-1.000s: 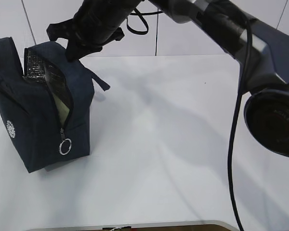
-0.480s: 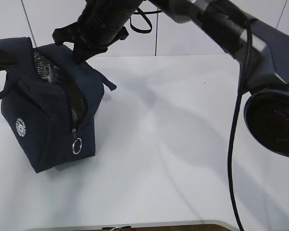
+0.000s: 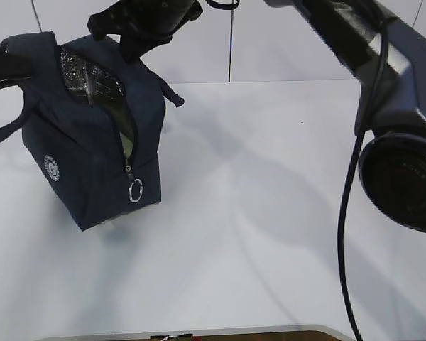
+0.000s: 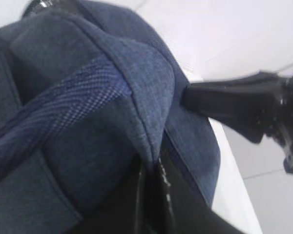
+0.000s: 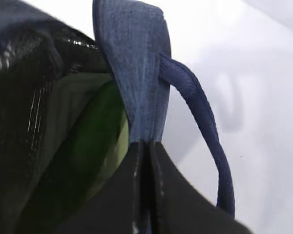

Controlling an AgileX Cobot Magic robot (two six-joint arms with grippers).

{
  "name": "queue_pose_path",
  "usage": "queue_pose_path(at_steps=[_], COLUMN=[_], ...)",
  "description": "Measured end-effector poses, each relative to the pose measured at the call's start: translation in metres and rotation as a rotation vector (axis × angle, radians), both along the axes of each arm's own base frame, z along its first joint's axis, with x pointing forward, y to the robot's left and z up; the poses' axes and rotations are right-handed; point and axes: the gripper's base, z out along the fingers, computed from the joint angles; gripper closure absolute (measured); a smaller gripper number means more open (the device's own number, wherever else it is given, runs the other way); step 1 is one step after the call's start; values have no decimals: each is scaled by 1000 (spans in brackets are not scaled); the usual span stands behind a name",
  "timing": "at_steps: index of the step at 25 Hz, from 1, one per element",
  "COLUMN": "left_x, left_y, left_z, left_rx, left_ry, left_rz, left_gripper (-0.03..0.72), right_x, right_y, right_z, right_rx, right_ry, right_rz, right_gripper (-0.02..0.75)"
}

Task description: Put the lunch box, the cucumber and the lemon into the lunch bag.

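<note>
The dark navy lunch bag [image 3: 92,167] hangs tilted between my two grippers, its zipper open and the ring pull [image 3: 135,190] dangling. My left gripper [image 3: 25,69] is shut on the bag's left top edge [image 4: 151,163]. My right gripper [image 3: 133,41] is shut on the rim flap by a strap handle [image 5: 145,146]. Inside, against the silver lining [image 5: 24,73], lie the pale sage lid of the lunch box [image 5: 71,102] and the green cucumber [image 5: 95,141]. The lemon is hidden.
The white table [image 3: 270,213] stretches to the right and in front of the bag. The right arm's dark links and cable [image 3: 383,106] cross the upper right of the exterior view. A white wall stands behind the table.
The bag has moved to the right and upward, gripped at both top edges. Both arms travelled with it. Neither gripper changed its hold.
</note>
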Motion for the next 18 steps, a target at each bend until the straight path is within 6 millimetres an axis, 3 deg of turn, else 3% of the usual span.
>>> queue_pose_path(at_steps=[8, 18], left_x=[8, 27], left_y=[-30, -33], left_z=[11, 13], left_rx=[54, 57], left_ry=[-60, -70], left_rz=[-70, -91], left_gripper=[697, 697], right_x=[0, -6], right_y=[-5, -12], right_z=[8, 27], right_rx=[-7, 1], right_ry=[-25, -54], right_rz=[-49, -78], right_gripper=[731, 731])
